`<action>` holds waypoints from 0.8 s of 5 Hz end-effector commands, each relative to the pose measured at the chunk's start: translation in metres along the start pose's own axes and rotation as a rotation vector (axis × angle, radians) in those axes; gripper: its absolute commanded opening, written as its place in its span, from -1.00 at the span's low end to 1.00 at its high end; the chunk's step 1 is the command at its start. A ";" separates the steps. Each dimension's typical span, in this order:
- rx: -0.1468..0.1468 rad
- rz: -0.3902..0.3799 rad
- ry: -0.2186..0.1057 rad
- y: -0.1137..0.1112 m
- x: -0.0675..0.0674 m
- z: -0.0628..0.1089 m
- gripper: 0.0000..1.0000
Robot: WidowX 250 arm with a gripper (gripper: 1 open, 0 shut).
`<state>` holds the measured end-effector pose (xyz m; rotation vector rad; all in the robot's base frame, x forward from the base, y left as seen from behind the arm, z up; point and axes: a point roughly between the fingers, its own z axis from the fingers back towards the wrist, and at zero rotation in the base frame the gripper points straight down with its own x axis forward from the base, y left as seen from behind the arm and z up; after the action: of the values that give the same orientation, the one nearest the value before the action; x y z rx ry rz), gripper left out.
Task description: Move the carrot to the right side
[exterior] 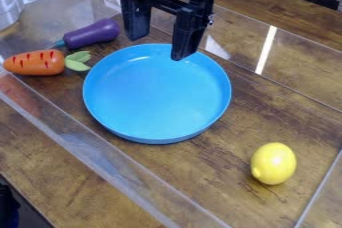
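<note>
Open claw above the far rim of a blue plate, carrot at the left

The claw (160,47) enters from the top edge of the view and points downward; its two black fingers stand wide apart, with nothing held between them. It hangs over the far part of the plate (156,94); whether the fingertips touch the plate cannot be told from this view.

The plate, round, blue and shallow with a raised rim, lies near the middle of the view and contains nothing. Bare wood adjoins its right side, and this open room continues toward the right edge of the table (167,167).

To the left of the plate, apart from its rim, lies the carrot (35,63), orange and stubby, with darker marks across its body. It lies on its side close to the left edge of the view, its light green leafy top (78,61) turned toward the plate. Just behind it, toward the far left corner, lies the purple eggplant (92,33), its stem end directed at the carrot.

The yellow lemon (273,163) lies well apart from the others, toward the near right corner of the view, with bare wood around it. A translucent strip (100,157) crosses the surface diagonally, from the left side toward the near edge, passing just beside the plate.
</note>
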<state>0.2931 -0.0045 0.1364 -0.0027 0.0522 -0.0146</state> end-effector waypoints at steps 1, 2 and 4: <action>0.004 -0.050 0.016 0.004 -0.004 -0.002 1.00; 0.004 -0.016 0.033 0.013 -0.012 -0.009 1.00; 0.039 -0.171 0.057 0.072 -0.011 -0.001 1.00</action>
<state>0.2765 0.0655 0.1221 0.0182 0.1572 -0.1834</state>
